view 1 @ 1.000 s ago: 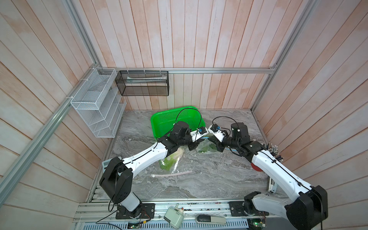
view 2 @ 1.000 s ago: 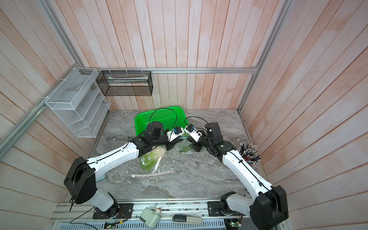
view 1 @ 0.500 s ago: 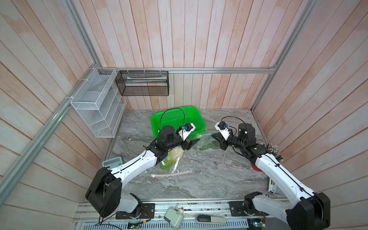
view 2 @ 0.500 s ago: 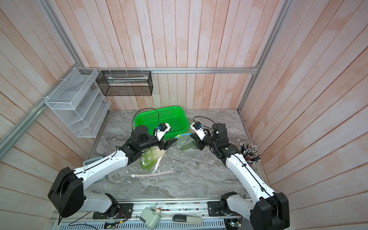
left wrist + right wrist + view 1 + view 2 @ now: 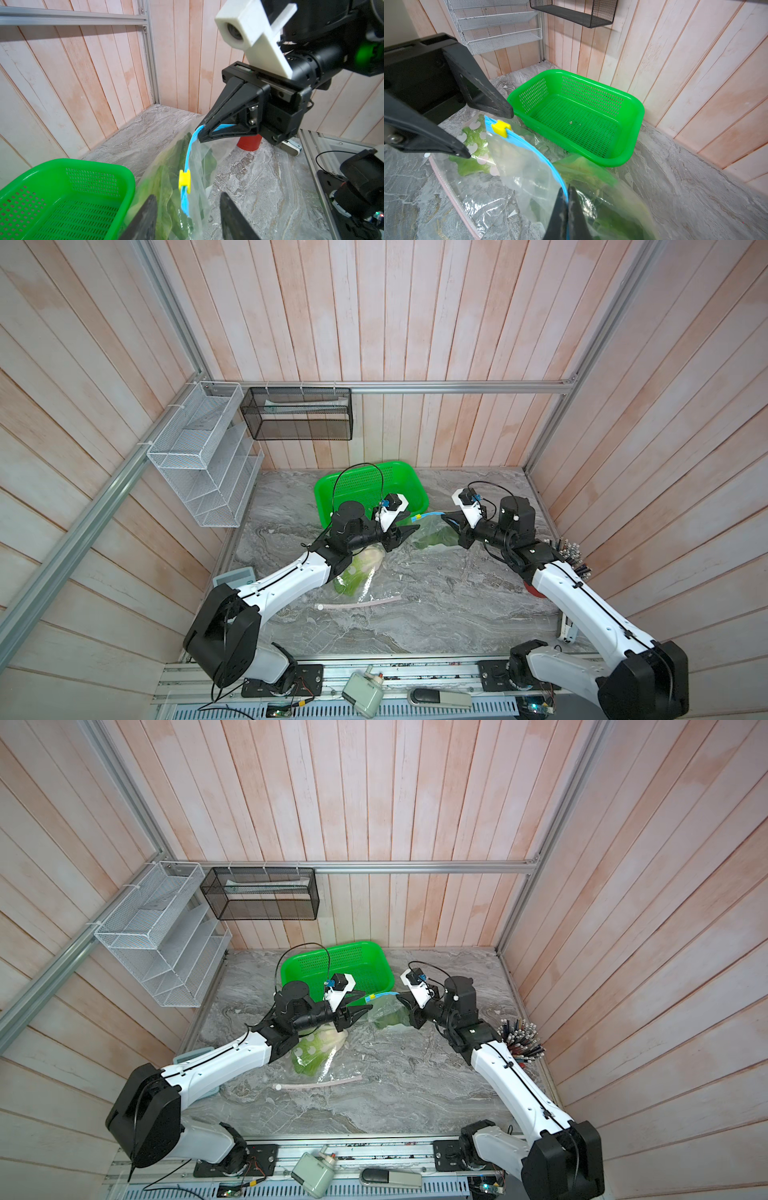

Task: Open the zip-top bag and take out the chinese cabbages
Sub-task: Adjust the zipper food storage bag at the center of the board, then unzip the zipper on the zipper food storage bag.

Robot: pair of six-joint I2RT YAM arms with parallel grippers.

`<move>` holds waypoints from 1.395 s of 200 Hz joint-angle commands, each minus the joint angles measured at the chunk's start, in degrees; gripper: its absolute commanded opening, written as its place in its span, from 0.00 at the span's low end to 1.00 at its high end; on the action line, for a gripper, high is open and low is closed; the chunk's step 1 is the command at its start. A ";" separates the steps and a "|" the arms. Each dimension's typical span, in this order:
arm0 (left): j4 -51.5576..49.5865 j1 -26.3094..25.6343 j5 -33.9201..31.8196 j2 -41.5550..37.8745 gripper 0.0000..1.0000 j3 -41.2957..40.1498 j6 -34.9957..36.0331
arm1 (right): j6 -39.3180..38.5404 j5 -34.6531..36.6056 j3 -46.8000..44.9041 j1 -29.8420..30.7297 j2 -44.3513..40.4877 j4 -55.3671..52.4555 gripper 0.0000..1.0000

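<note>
Right pincer [image 5: 204, 133] clamps the zip-top bag [image 5: 525, 166] by its blue track [image 5: 188, 151], anchoring it; we find left pincer [image 5: 489, 134] parted (empty) astride the yellow slider [image 5: 501, 126].

1. Both top views look steeply down from high above the near edge, sharing the whole grey marbled tabletop [image 5: 436, 622].
2. The left wrist view faces right, close over the clear zip-top plastic bag [image 5: 200, 160].
3. The right wrist view faces far-left, sharing that bag closely.
</note>
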 commanded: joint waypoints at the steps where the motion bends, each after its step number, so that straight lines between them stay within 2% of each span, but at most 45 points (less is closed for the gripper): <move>1: 1.07 0.24 1.42 1.61 0.44 -0.25 -0.95 | 1.44 -0.82 -0.18 -0.28 -0.54 3.07 0.01; 71: 0.15 0.18 0.81 2.85 0.23 0.90 -0.38 | 0.89 -0.76 -0.52 -0.33 -0.45 2.03 0.01; 122: -0.61 0.24 1.15 3.55 0.15 2.21 0.13 | -2.53 0.58 0.53 -0.30 0.07 -2.30 0.05; 131: -0.90 0.24 1.34 3.66 0.12 2.43 0.41 | -3.04 0.80 0.81 -0.29 0.03 -3.07 0.09; 160: -3.02 0.24 1.68 4.38 0.05 3.26 1.22 | -3.61 1.38 0.90 -0.14 -0.26 -3.42 0.33; 184: -3.91 0.25 1.94 4.78 0.00 3.49 1.38 | -5.56 1.17 2.11 1.55 0.58 -5.28 0.43; 211: -5.10 0.24 2.54 5.44 0.00 4.29 1.63 | -7.89 1.28 4.28 4.36 3.21 -8.27 0.52; 244: -6.38 0.24 3.26 5.74 0.00 4.71 2.32 | -7.81 -1.51 5.78 5.07 5.34 -7.57 0.52; 279: -7.41 0.24 3.92 5.96 0.00 4.72 3.11 | -7.42 -3.89 6.44 5.93 6.74 -6.27 0.39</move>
